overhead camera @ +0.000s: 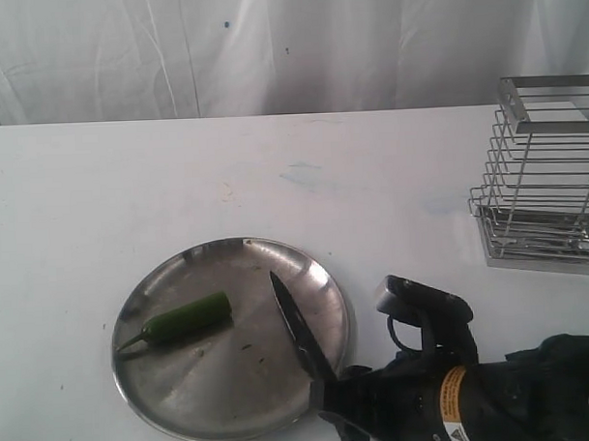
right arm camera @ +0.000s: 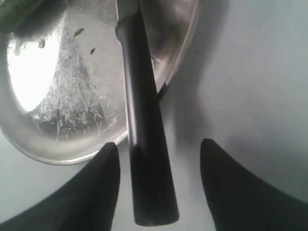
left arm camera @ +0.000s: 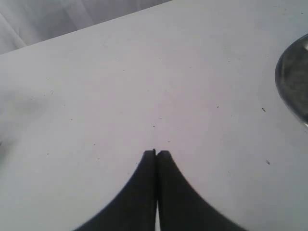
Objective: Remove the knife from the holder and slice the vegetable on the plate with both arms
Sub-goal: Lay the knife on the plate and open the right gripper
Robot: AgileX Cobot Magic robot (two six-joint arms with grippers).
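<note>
Knife (overhead camera: 296, 327) crosses plate (overhead camera: 223, 389) rim at 4 o'clock, handle betw. wide-spread R gripper (right arm camera: 159, 143); L gripper (left arm camera: 156, 152) closed; holder (overhead camera: 540, 183) at 2 o'clock.

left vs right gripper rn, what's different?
Left gripper is shut, fingertips together; right gripper is open, jaws spread. Left gripper has nothing between its jaws, only bare table below; right gripper straddles the knife handle, a gap showing on one side. Both are black.
</note>
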